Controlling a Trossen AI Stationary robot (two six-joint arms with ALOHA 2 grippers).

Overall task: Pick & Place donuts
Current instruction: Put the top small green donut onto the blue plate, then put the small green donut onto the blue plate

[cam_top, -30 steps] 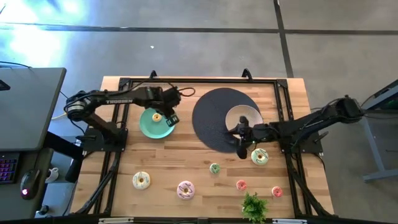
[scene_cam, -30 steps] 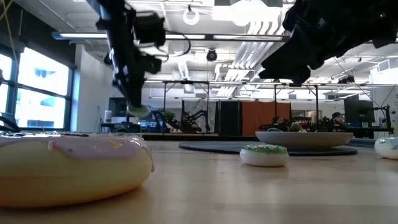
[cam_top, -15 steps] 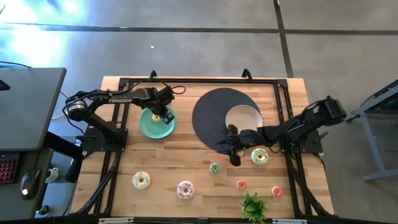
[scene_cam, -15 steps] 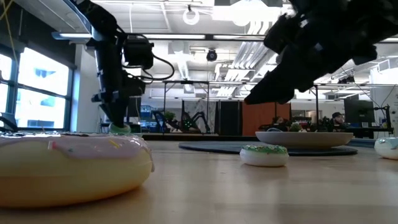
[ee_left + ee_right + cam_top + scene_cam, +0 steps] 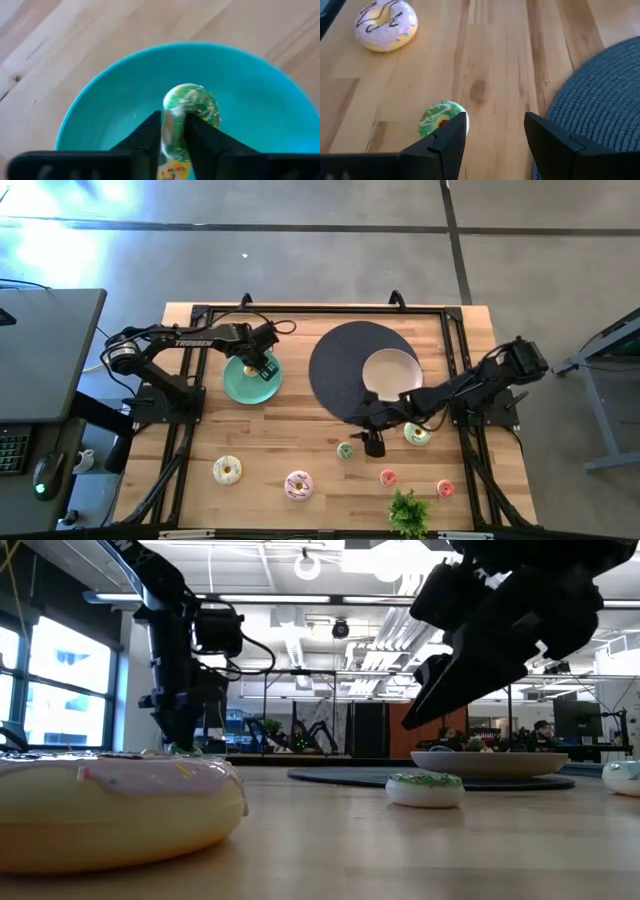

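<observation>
My left gripper is low over the teal plate, shut on a tiny green donut. A tiny yellow donut lies in the plate under the fingers. My right gripper is open and empty above the wood. Its fingers stand just right of another tiny green donut, which lies flat on the table and also shows in the right wrist view. A pale green iced donut, a white iced one, a pink iced one and two tiny red-pink ones lie on the table. My left gripper pinches the tiny green donut between its two fingers, which come from above and point down. The donut's sprinkled part sticks out past the fingertips, over the inside of the teal plate. Whether it touches the plate, I cannot tell.
A dark round mat with a white plate on it lies behind my right gripper. A leafy green sprig stands at the near edge. Bare wood lies between the teal plate and the near donuts.
My left gripper has gone down toward the teal plate, and a little toward the table's left edge, with the green donut still in its fingers. My right gripper has gone from the mat's edge toward the near edge and left, toward the tiny green donut.
</observation>
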